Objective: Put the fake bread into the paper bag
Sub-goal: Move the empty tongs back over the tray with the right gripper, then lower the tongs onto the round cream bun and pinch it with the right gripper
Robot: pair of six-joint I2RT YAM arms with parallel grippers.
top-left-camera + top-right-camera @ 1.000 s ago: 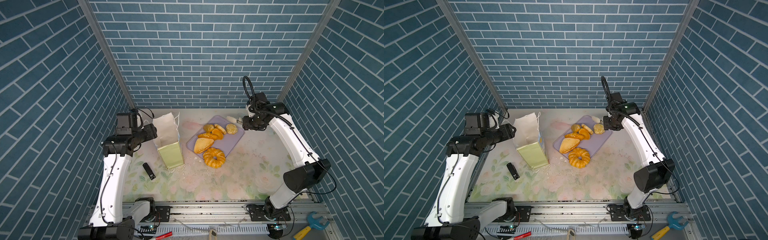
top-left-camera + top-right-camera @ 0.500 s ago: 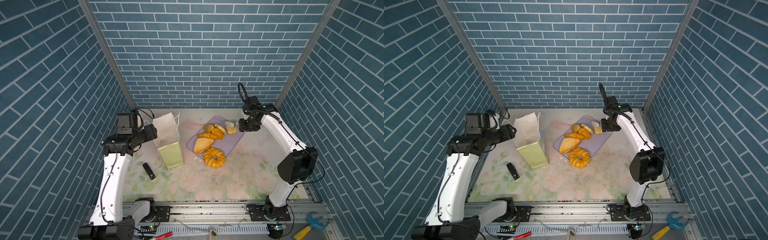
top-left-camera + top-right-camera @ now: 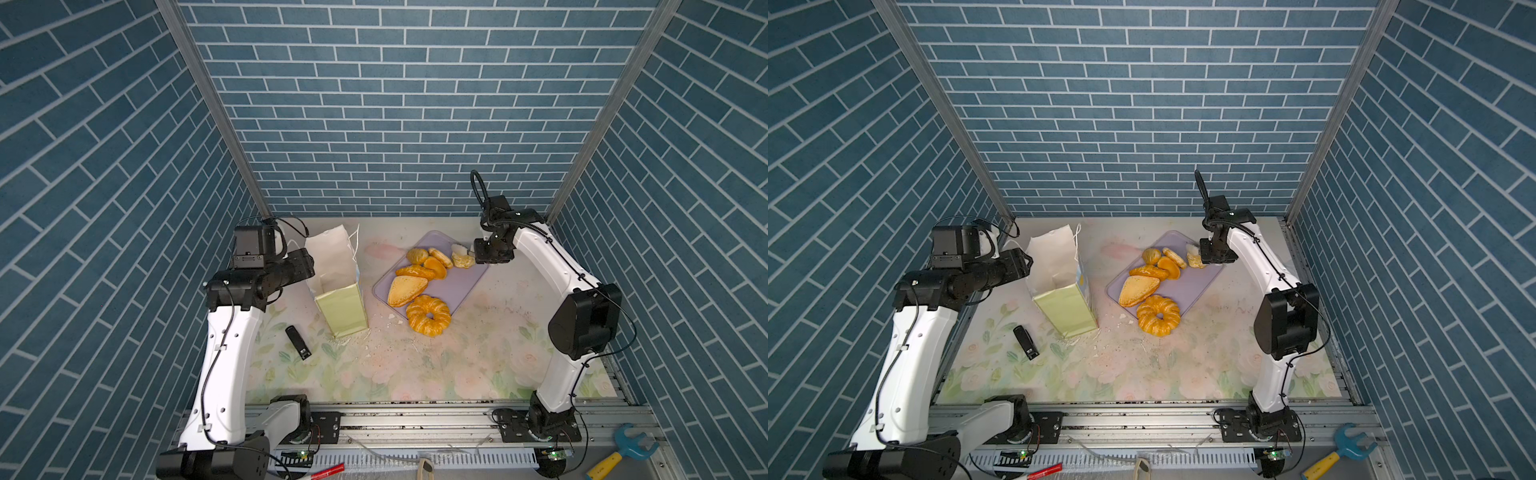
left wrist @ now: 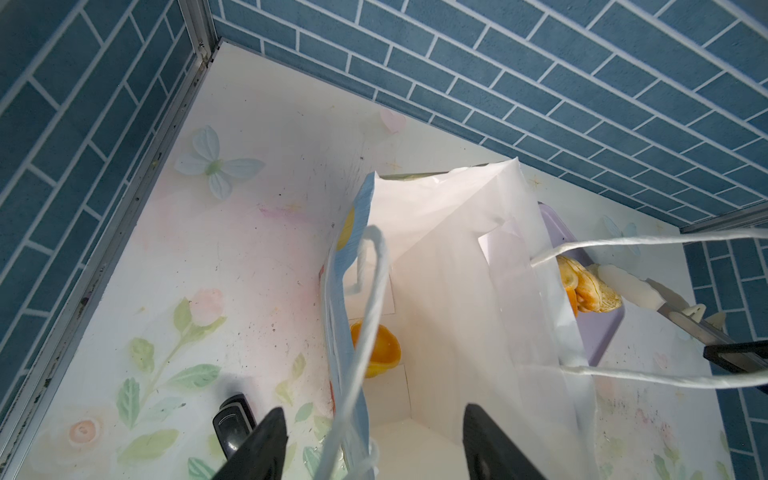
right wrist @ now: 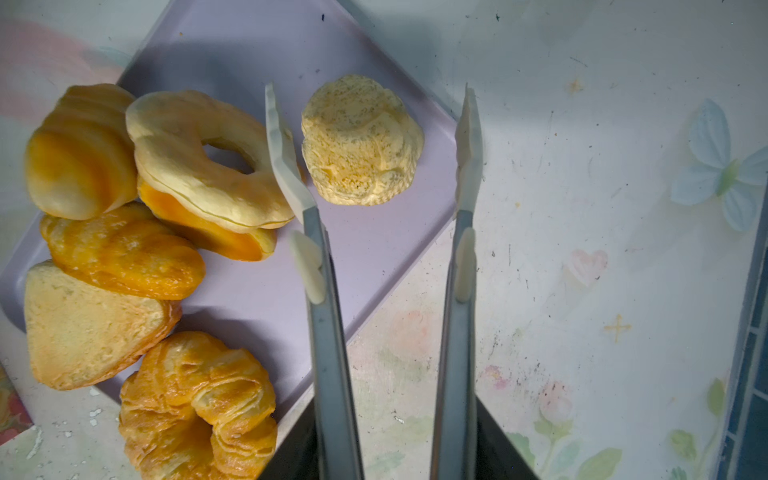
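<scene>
While one orange piece (image 4: 376, 351) of the fake bread already lies at the bottom of the paper bag (image 3: 337, 286), most of the job looks undone. Seven pieces sit on or against the lavender tray (image 3: 463, 284), just right of the bag. The right hand (image 5: 369, 89) is down at the tray's far right corner. Its fingers (image 5: 286, 158) stand either side of a pale round bun (image 5: 359, 141) with a gap on both sides, so nothing is gripped yet. The left hand (image 4: 374, 415) hangs at the bag's mouth, spread wide, with the printed wall and a cord handle (image 4: 365, 316) between its tips but not pinched. The ring croissant (image 3: 428, 315) overhangs the tray's near edge onto the counter (image 3: 415, 374), and the triangular toast (image 3: 405, 289) lies just beyond it.
</scene>
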